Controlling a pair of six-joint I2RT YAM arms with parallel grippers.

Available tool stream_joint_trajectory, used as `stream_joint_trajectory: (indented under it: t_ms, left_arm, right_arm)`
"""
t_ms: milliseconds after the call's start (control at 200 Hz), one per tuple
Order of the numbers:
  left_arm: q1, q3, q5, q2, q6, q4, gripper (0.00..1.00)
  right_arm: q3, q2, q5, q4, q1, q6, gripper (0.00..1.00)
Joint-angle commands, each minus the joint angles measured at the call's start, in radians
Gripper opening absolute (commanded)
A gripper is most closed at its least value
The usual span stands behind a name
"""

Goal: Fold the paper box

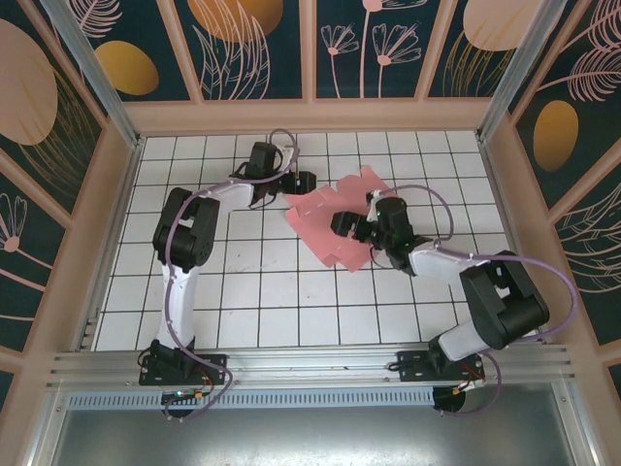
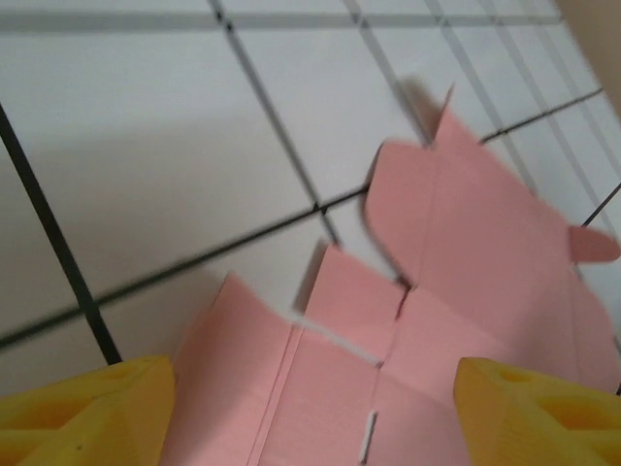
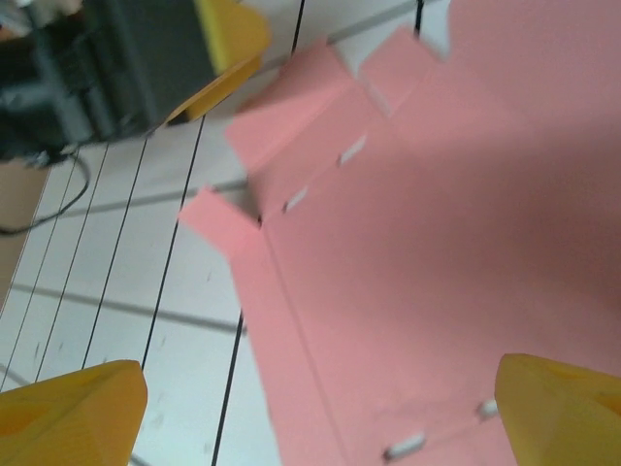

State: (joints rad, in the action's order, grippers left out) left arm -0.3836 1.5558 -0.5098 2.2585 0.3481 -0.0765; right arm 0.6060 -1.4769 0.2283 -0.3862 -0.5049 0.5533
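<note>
**1. Left arm**. Runs up the left side of the top view.

**2. Left gripper**. Upper centre of the top view, just beside the upper-left edge of the paper box. Whether it touches cannot be told. The fingers are apart and hold nothing. In the left wrist view they sit in the two lower corners, with pink card showing between them.

**3. Tiled table**. White with black grid lines, and it looks smooth.

**4. Paper box.** Thin pink card, an open die-cut sheet with flaps, creases and small slits. It lies askew just right of centre in the upper half of the top view. It is mostly flat. A flap on the side near the left gripper seems slightly lifted, judging by its shadow. No wall stands, so folding is judged barely begun.

**5. Right gripper**. Over the middle of the sheet, with the jaws spread wide and nothing clamped. In the right wrist view the card spans the lower frame between them.

**6. Right arm**. Lower right of the top view.

**Hazards, as judged:**
- A push on one flap may slide the light sheet across the tiles instead of bending it, unless the other gripper pins it.
- A fingertip caught in a slit or under a tab could tear or crumple the card.
- Pressure away from a crease would set a false fold.
- The grippers work close together, so converging on one flap risks a knock.
</note>
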Motion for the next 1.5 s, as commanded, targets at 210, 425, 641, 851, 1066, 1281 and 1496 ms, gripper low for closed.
stream_joint_trajectory:
  t_ms: [210,425,641,851,1066,1281,1496]
  left_arm:
    - [-0.009,0.04,0.036,0.078,0.147,0.159,0.7]
    - [-0.009,-0.15,0.078,-0.025,0.19,0.112,0.7]
    - [-0.021,-0.453,0.09,-0.235,0.229,0.015,0.73]
    - [-0.097,-0.691,0.101,-0.437,0.319,-0.121,0.73]
    - [-0.099,-0.673,0.255,-0.572,0.222,-0.117,0.82]
    - [-0.083,-0.299,0.305,-0.365,0.096,0.031,0.87]
    - [-0.031,-0.196,0.253,-0.323,0.122,0.034,0.88]
  right_arm:
    - [-0.071,-0.047,-0.009,-0.014,-0.026,0.145,0.93]
    - [0.009,-0.159,0.003,0.105,0.1,0.099,0.92]
    - [0.199,-0.32,-0.009,0.205,0.227,-0.027,0.92]
    - [0.443,-0.482,0.009,0.239,0.301,-0.074,0.92]
    - [0.486,-0.404,0.054,0.18,0.306,-0.169,0.96]
    - [0.333,-0.238,0.066,0.123,0.272,-0.109,0.95]
    - [0.439,-0.341,0.02,0.173,0.191,-0.045,0.81]
